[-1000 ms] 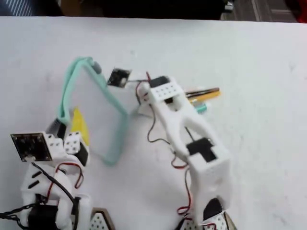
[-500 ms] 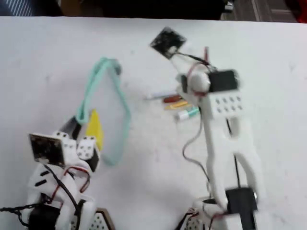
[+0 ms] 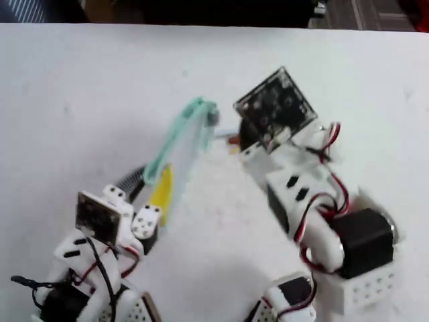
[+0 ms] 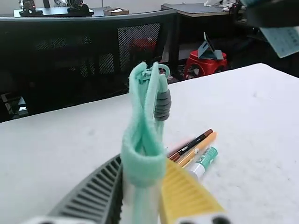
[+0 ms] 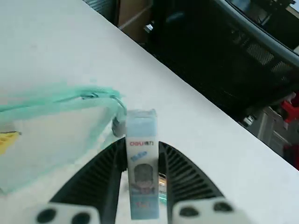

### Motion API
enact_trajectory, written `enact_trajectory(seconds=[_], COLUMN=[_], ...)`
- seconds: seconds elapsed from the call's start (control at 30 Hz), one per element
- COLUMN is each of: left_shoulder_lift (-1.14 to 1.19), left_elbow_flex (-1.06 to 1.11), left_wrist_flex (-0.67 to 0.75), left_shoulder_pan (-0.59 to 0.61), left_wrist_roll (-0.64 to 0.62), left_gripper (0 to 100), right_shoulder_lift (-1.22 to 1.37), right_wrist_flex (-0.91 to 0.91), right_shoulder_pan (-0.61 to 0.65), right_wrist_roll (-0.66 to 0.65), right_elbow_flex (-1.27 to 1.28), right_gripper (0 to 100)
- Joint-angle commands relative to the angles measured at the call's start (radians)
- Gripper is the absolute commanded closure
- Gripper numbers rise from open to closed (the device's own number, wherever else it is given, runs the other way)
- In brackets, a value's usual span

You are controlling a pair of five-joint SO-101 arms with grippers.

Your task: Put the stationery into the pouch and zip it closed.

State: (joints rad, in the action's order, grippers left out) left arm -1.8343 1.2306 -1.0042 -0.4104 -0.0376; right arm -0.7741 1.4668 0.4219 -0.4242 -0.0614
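The pouch [image 3: 181,144] is pinched upright in the left gripper [image 4: 142,172], while an eraser [image 5: 141,135] is clamped in the right gripper [image 5: 141,145] near its top. Little seems packed: pens [image 4: 194,144] are seen on the table [image 3: 80,67] beside it, and zipping is not yet done.

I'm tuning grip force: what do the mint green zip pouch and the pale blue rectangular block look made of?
Mint green zip pouch: soft, fabric-like edging around a frosted translucent panel, probably flexible plastic; it sags and folds. Pale blue rectangular block: smooth printed sleeve, likely paper or plastic; its core is hidden.
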Motion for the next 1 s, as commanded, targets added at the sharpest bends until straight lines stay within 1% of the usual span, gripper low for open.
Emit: enact_trajectory(seconds=[0.0, 0.07, 0.1, 0.17, 0.23, 0.27, 0.47, 0.6, 0.73, 0.8, 0.97], left_shoulder_lift=[0.007, 0.007, 0.007, 0.007, 0.007, 0.007, 0.007, 0.007, 0.007, 0.007, 0.007], left_elbow_flex=[0.037, 0.064, 0.075, 0.086, 0.083, 0.078, 0.074, 0.074, 0.08, 0.08, 0.08], left_wrist_flex=[0.021, 0.06, 0.074, 0.06, 0.012, 0.0, 0.0, 0.0, 0.028, 0.034, 0.032], left_shoulder_pan=[-0.039, -0.042, -0.045, -0.039, -0.033, -0.022, 0.005, 0.01, 0.071, 0.093, 0.088], left_wrist_roll=[0.006, 0.006, 0.006, 0.006, 0.002, 0.0, 0.003, 0.002, -0.003, -0.003, -0.003], left_gripper=[98, 97, 95, 88, 80, 78, 78, 79, 79, 79, 79], right_shoulder_lift=[-0.025, -0.027, -0.027, -0.018, -0.016, -0.016, -0.016, -0.016, -0.016, -0.016, -0.015], right_wrist_flex=[-0.042, -0.076, -0.09, -0.105, -0.108, -0.108, -0.142, -0.254, -0.394, -0.444, -0.541], right_shoulder_pan=[0.117, 0.18, 0.206, 0.246, 0.271, 0.282, 0.321, 0.343, 0.343, 0.34, 0.341], right_wrist_roll=[0.038, 0.038, 0.044, 0.044, 0.044, 0.044, 0.044, 0.044, 0.049, 0.094, 0.118], right_elbow_flex=[-0.026, -0.028, -0.028, -0.026, -0.021, -0.021, -0.002, 0.115, 0.272, 0.322, 0.402], right_gripper=[98.2, 98.2, 98.2, 98.2, 98.2, 98.2, 98.2, 98.2, 98.2, 98.2, 98.2])
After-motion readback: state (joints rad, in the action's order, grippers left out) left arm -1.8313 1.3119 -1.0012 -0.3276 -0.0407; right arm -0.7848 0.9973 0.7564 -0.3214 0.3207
